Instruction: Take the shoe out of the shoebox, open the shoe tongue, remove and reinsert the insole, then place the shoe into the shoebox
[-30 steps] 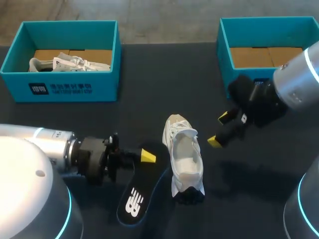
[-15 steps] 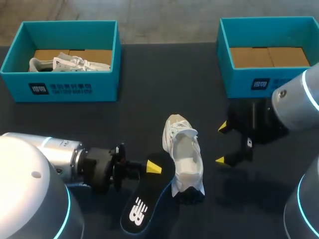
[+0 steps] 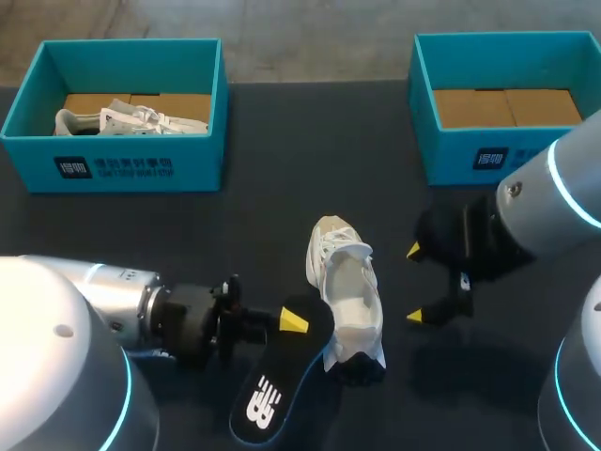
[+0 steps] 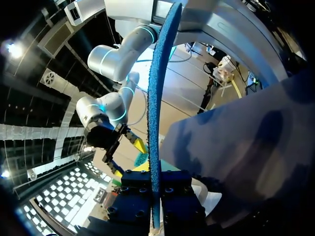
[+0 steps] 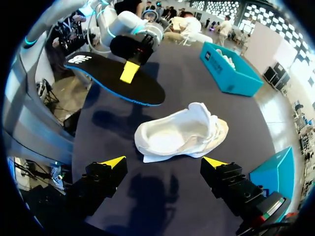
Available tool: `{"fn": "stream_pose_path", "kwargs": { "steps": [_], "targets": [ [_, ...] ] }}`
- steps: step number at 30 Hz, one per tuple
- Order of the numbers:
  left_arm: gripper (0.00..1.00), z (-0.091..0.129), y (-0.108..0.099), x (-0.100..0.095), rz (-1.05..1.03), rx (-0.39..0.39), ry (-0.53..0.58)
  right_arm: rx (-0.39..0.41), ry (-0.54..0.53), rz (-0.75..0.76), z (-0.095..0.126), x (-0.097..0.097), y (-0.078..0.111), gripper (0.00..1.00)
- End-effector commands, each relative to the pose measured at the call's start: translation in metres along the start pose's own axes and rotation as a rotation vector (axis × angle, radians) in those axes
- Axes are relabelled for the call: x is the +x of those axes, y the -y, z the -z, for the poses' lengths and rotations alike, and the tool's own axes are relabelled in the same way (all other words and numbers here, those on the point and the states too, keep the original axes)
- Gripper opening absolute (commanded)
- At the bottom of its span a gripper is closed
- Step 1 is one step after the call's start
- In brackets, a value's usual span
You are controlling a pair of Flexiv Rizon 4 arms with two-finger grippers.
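A white logo (image 3: 261, 406) is printed on the black insole (image 3: 282, 362), just left of the shoe (image 3: 349, 301). The left shoebox (image 3: 197, 164), beyond the shoe, carries a dark label (image 3: 113, 168) with white characters too small to read. The right shoebox (image 3: 451, 162) bears a matching label (image 3: 491, 158).

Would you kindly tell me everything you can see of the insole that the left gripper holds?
The insole is black on top, with a white logo near one end and a blue rim, and looks like thin foam. The left gripper is shut on its other end. It hangs above the table beside the white shoe, seemingly clear of it.
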State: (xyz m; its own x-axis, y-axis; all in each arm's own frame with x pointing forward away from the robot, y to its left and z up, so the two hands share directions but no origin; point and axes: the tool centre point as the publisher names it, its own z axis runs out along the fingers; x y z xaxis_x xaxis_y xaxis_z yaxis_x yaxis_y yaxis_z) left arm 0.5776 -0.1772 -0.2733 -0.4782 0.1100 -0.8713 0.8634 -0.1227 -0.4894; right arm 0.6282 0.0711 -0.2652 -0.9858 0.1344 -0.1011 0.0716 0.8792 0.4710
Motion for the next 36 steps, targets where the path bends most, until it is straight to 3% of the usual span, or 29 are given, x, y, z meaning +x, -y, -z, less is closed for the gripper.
{"fn": "stream_pose_path", "kwargs": {
  "steps": [1,20,36],
  "targets": [
    [0.0,-0.009,-0.011,0.004,0.008,0.013,0.012,0.006,-0.005,-0.01,-0.018,-0.001,0.004,1.0],
    [0.0,-0.024,-0.007,0.001,0.06,0.085,0.024,0.004,-0.087,-0.093,-0.069,0.008,0.03,1.0],
    [0.0,-0.025,-0.003,-0.009,0.17,0.08,0.086,-0.006,-0.097,-0.123,-0.076,0.015,0.033,1.0]
  ]
}}
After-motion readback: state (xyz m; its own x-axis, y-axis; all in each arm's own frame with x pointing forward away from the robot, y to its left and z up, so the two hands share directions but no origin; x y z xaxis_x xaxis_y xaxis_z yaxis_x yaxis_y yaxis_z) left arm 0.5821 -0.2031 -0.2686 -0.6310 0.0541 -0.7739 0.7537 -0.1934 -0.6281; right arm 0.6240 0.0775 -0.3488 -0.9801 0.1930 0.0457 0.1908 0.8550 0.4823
